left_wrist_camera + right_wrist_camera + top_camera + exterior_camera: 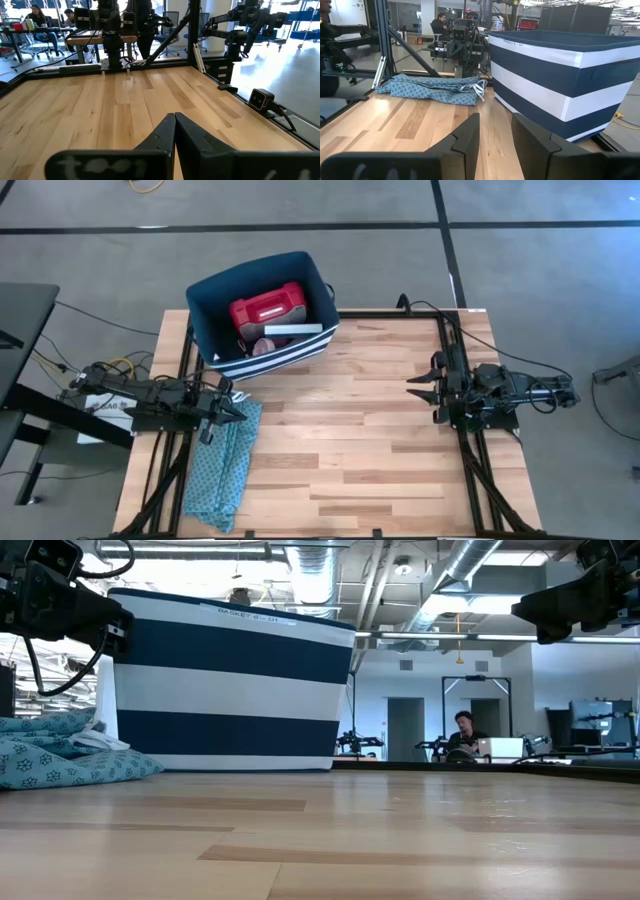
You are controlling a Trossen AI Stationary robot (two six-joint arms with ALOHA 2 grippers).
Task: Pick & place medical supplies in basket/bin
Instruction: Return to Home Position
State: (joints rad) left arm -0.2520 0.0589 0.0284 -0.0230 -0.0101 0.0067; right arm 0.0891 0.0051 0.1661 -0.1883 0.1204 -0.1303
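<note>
The navy bin with white stripes [285, 352] stands at the table's far left, also seen in the low view [230, 690] and the right wrist view [560, 75]. Inside it lie the red first-aid case [268, 310], a white strip [293, 330] and something pink [262, 346]. My left gripper [238, 413] [175, 120] is shut and hovers at the left edge above the teal cloth, raised off the table. My right gripper [412, 388] [495, 125] is open at the right edge, its fingers pointing toward the bin. Other supplies are not visible.
A teal patterned cloth [222, 465] [60, 755] [430, 89] lies crumpled along the table's left near side, below my left gripper. Black frame rails [452, 330] run along the table's sides. Bare wood spans the middle [340, 440]. People sit at desks in the room beyond.
</note>
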